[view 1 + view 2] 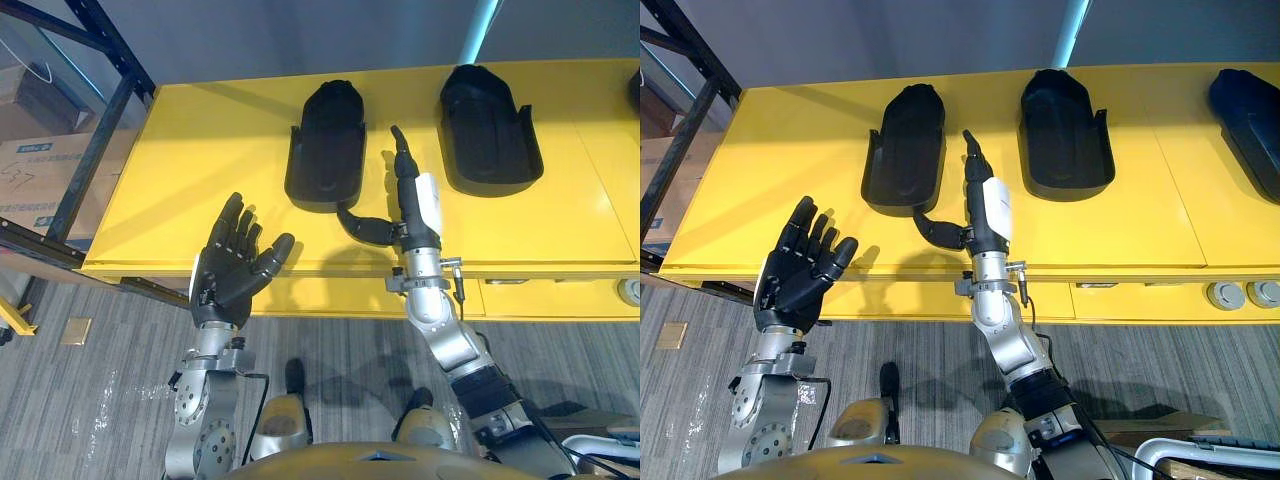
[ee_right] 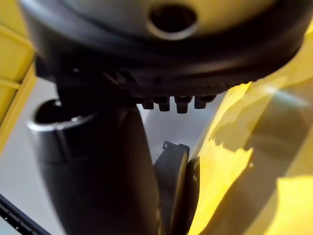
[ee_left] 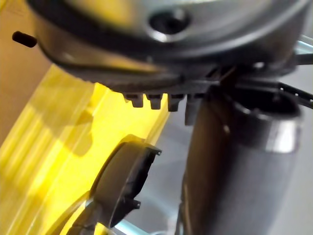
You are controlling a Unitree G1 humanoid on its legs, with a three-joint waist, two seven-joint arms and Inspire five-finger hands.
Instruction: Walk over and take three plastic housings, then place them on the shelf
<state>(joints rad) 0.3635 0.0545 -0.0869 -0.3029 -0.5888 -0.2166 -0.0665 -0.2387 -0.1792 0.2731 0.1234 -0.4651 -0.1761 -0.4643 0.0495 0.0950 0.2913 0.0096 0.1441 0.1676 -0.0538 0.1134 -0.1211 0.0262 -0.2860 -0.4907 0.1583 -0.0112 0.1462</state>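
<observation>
Three black plastic housings lie open side up on the yellow table (image 1: 200, 150): a left one (image 1: 325, 145), a middle one (image 1: 485, 130) and a right one (image 1: 1250, 115). My right hand (image 1: 412, 205) stands edge-on between the left and middle housings. It is open, with straight fingers pointing away and its thumb (image 1: 365, 228) reaching toward the left housing's near end. My left hand (image 1: 235, 265) is open with spread fingers, palm up, over the table's front left edge and holds nothing. In the left wrist view a housing (image 3: 124, 181) shows past the hand.
A dark metal rack (image 1: 100, 130) with cardboard boxes (image 1: 40, 170) stands left of the table. Round knobs (image 1: 1225, 295) sit on the table's front face at the right. Grey carpet (image 1: 100, 350) lies below the table's front edge.
</observation>
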